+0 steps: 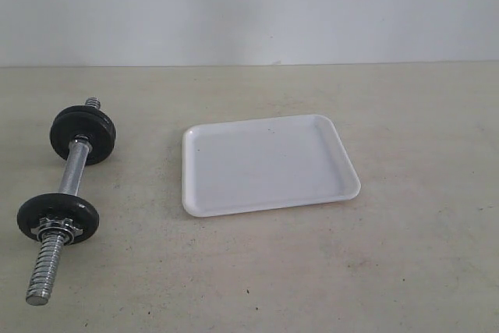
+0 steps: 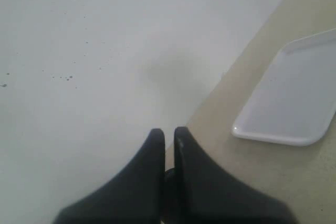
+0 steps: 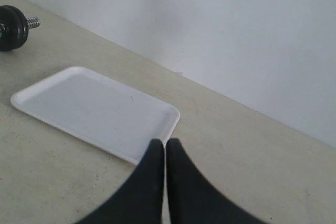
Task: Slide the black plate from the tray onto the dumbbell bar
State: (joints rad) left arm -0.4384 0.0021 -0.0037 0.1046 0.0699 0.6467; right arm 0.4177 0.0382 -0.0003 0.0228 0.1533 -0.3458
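Black left gripper (image 2: 169, 132) closed, empty, right gripper (image 3: 165, 143) closed, empty

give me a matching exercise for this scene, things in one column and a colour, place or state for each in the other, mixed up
Things:
1 tray
2 dumbbell bar
3 near black plate
4 left gripper

Descriptions:
a black, sitting on the bar
b shut, holding nothing
c white, right of the bar in the exterior view
d chrome, with threaded ends

Pairs: 1-c, 2-d, 3-a, 4-b
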